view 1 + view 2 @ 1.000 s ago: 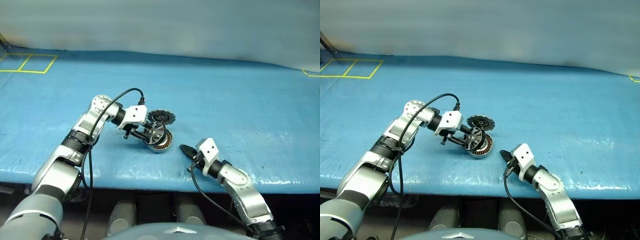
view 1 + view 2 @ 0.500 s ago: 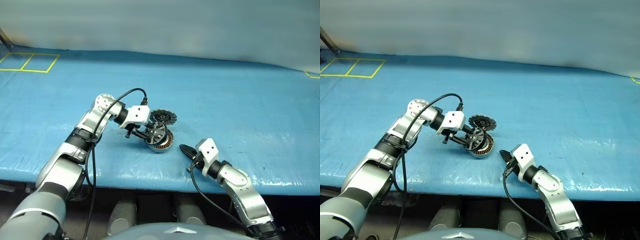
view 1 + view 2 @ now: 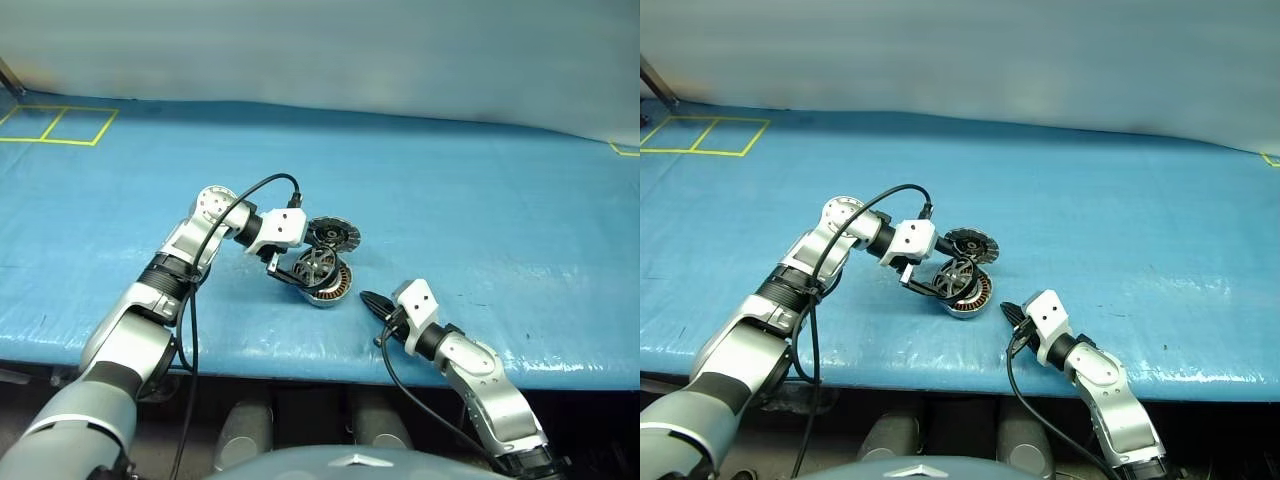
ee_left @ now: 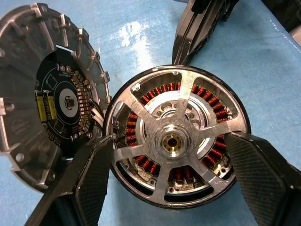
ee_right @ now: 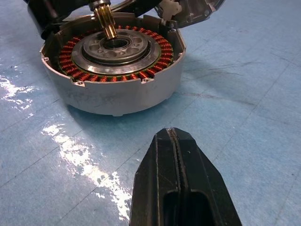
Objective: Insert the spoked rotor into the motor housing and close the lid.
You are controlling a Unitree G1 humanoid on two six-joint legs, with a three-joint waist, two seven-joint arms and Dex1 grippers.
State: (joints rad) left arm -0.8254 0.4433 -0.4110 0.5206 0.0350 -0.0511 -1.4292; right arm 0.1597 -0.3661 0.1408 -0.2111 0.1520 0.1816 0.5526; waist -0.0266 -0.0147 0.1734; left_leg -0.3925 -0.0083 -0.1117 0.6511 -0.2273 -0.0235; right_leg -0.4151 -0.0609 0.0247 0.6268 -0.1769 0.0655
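The motor housing (image 5: 113,94) lies flat on the blue table, its copper windings showing. The lid (image 4: 42,103) stands open at the housing's far edge, dark inner face up. Above the housing leans the spoked rotor (image 4: 186,99), tilted, with its brass shaft tip (image 5: 107,23) at the centre hub. My left gripper (image 3: 303,270) is open, its fingers (image 4: 89,179) spread wide to either side of the rotor's rim. Whether they touch the rim I cannot tell. My right gripper (image 5: 173,134) is shut and empty, low over the table just in front and to the right of the housing.
A blue sheet covers the table, whose front edge (image 3: 300,345) runs close on the near side of my right gripper. Yellow tape squares (image 3: 60,125) mark the far left corner. A black cable (image 3: 240,195) arcs over my left forearm.
My left gripper's fingers have spread apart around the rotor and the hand has edged slightly right. The rotor still leans over the housing. The right arm has kept still.
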